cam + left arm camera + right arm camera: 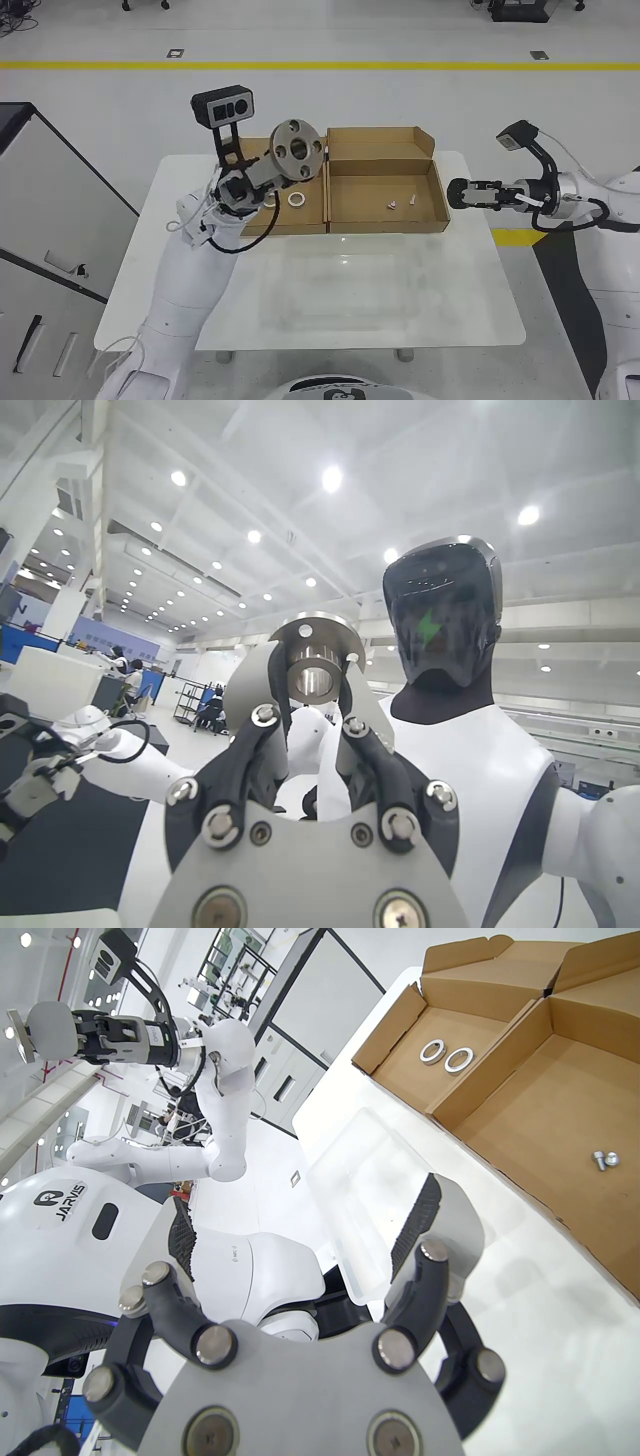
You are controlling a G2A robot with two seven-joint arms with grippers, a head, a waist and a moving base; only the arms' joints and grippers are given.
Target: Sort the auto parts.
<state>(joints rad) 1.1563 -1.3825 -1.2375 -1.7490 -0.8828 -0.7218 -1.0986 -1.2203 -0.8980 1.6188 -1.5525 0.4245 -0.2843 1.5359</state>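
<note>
My left gripper (312, 687) is shut on the hub of a round steel flange (320, 635) with bolt holes. It holds the flange (297, 150) high above the left compartment of the cardboard box (378, 143). Two metal rings (297, 200) lie in that compartment, and they appear as rings (445, 1055) in the right wrist view. Two small bolts (400, 201) lie in the right compartment, seen as bolts (605, 1160) from the right wrist. My right gripper (455, 193) hovers just off the box's right side. Its fingers (435, 1223) are spread and it is open with nothing between them.
A clear plastic tray (340, 285) sits on the white table (470, 300) in front of the box. A grey cabinet (40, 200) stands to the table's left. The floor beyond carries a yellow line (400, 66).
</note>
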